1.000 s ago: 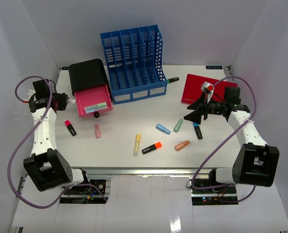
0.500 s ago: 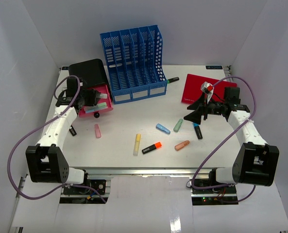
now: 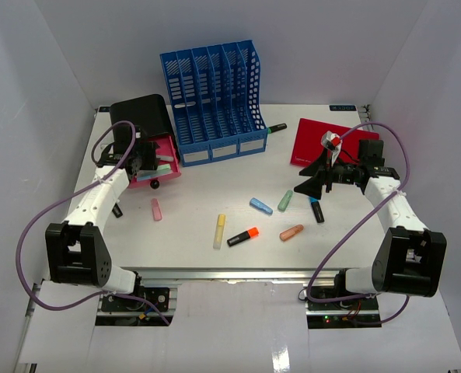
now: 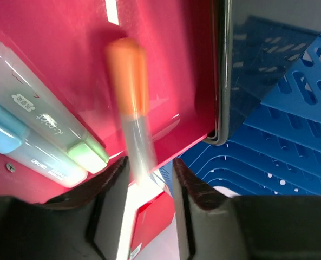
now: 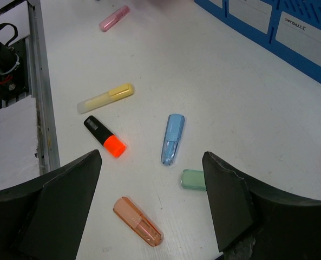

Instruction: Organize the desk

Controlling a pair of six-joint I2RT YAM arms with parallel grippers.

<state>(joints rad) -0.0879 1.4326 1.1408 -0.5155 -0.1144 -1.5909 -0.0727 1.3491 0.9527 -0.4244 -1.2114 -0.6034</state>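
**Top view.** The desk (image 3: 199, 183) is lying flat under both arms, its rail (image 3: 214, 272) along the near edge. L gripper (image 3: 146, 159) is hanging over the pink drawer (image 3: 164, 172) at the desk's far-left corner, so the desk is sitting beneath it w/ the drawer in between. R gripper (image 3: 312, 186) is hovering over the desk's right-ctr part, near the red notebook (image 3: 323, 140). The blue rack (image 3: 214, 97) is standing at the far edge. A yellow highlighter (image 3: 219, 231) and several others are lying loose across the ctr.

**L wrist view.** The fingers (image 4: 114, 189) are standing partly spread, wider than the orange-capped marker (image 4: 129, 76) between them. The marker is showing blurred, w/ a gap beside it, over the drawer's pink floor. A green-capped pen (image 4: 52, 135) is lying in the drawer. The drawer is hiding part of the desk here.

**R wrist view.** The fingers (image 5: 63, 211) are standing wide apart, pinching nothing. The desk is lying well below them, showing through the gap. On it a blue highlighter (image 5: 172, 138), a peach one (image 5: 138, 220) and an orange-black one (image 5: 105, 143) are lying apart from each other.
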